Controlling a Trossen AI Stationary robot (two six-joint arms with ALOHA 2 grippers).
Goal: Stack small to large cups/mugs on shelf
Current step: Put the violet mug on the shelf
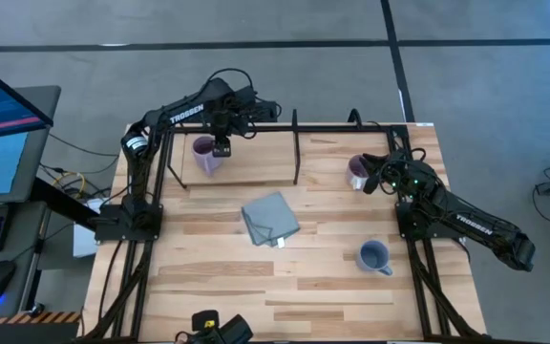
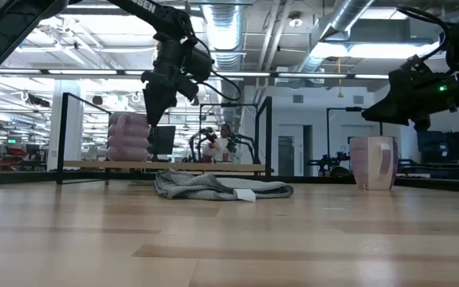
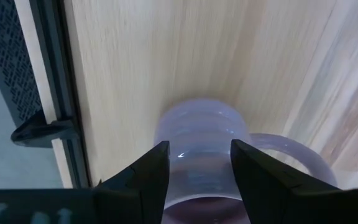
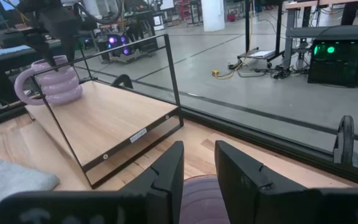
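The light purple ribbed mug (image 1: 204, 156) stands upright on the shelf's wood board (image 1: 256, 162), near its left end. It also shows in the low view (image 2: 129, 137) and the right wrist view (image 4: 50, 84). My left gripper (image 1: 221, 145) is open right over it, with the mug (image 3: 197, 143) below and between the fingers. The darker purple mug (image 1: 358, 172) stands on the table to the right of the shelf. My right gripper (image 2: 373, 113) hovers open above it (image 4: 204, 196). The blue-grey mug (image 1: 374, 256) stands on the table near the front right. My left gripper points down over the light purple mug's top (image 3: 197, 118), one finger on each side of it. The fingertips (image 2: 151, 119) are at about the height of the rim. I cannot tell whether they touch it.
A folded grey-blue cloth (image 1: 270, 218) lies on the table in front of the shelf, also in the low view (image 2: 213, 187). The shelf's thin black rods (image 4: 169, 68) frame the board. The board's part right of the light purple mug is bare.
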